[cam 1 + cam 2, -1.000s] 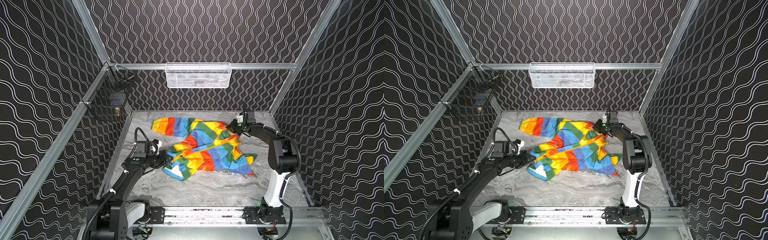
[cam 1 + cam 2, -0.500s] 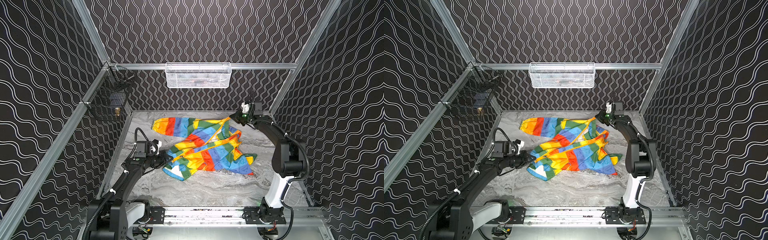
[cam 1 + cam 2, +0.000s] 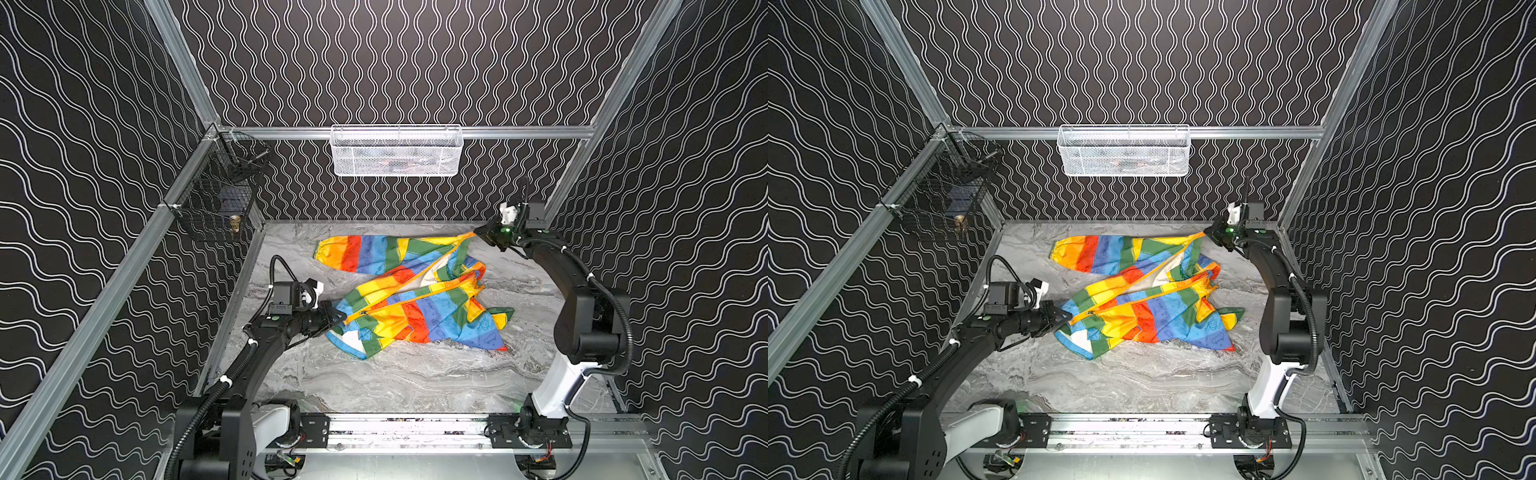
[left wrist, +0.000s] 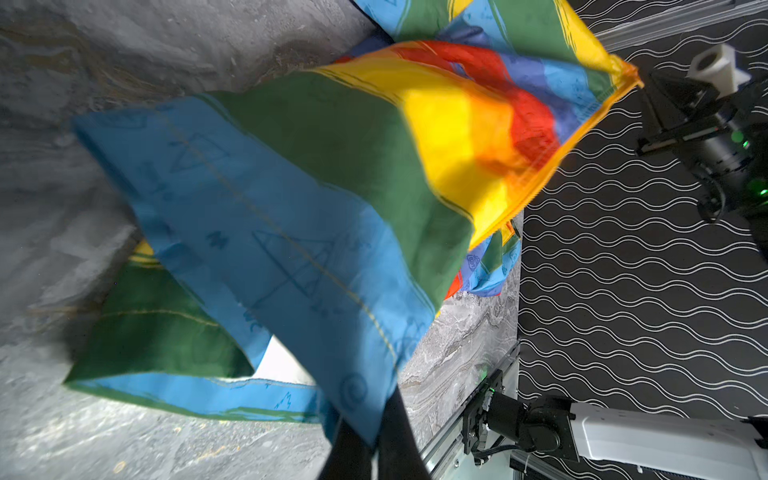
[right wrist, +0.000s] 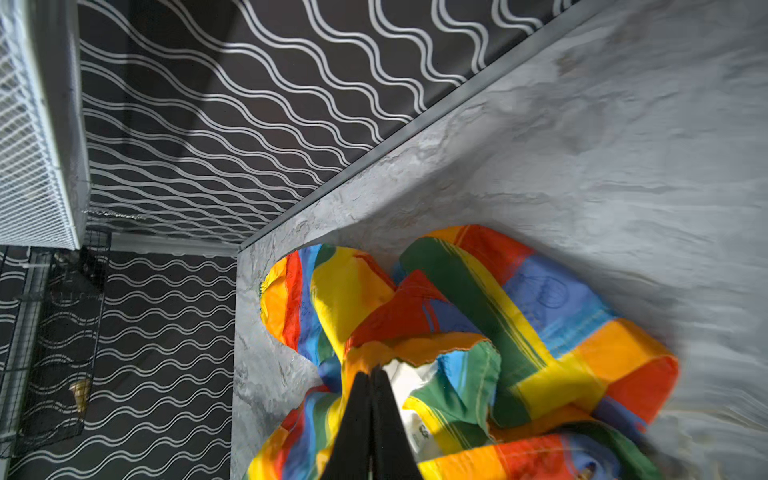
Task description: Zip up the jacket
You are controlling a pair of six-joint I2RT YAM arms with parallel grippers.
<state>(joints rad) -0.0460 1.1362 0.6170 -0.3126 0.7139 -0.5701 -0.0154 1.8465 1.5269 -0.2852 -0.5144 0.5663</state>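
The jacket [image 3: 415, 291] [image 3: 1142, 299], rainbow-striped, lies crumpled on the grey marbled tabletop [image 3: 395, 382] with its front open and white lining showing. My left gripper [image 3: 343, 318] [image 3: 1068, 323] is shut on the jacket's blue bottom corner at the near left. In the left wrist view the blue cloth [image 4: 291, 216] runs down between the left gripper's [image 4: 376, 440] black fingers. My right gripper [image 3: 478, 235] [image 3: 1208, 235] is shut on the orange zipper edge at the far right, lifted off the table. In the right wrist view the right gripper [image 5: 371, 374] pinches orange trim of the jacket [image 5: 519, 324].
A white mesh basket [image 3: 397, 151] hangs on the back wall. A black wire basket [image 3: 216, 199] hangs on the left wall. The right gripper is close to the far right corner post [image 3: 561, 195]. The arms' rail [image 3: 415, 428] runs along the front.
My right gripper has moved up and back toward the far right corner, drawing the jacket's orange edge out in a straighter line. The left arm has stayed put.
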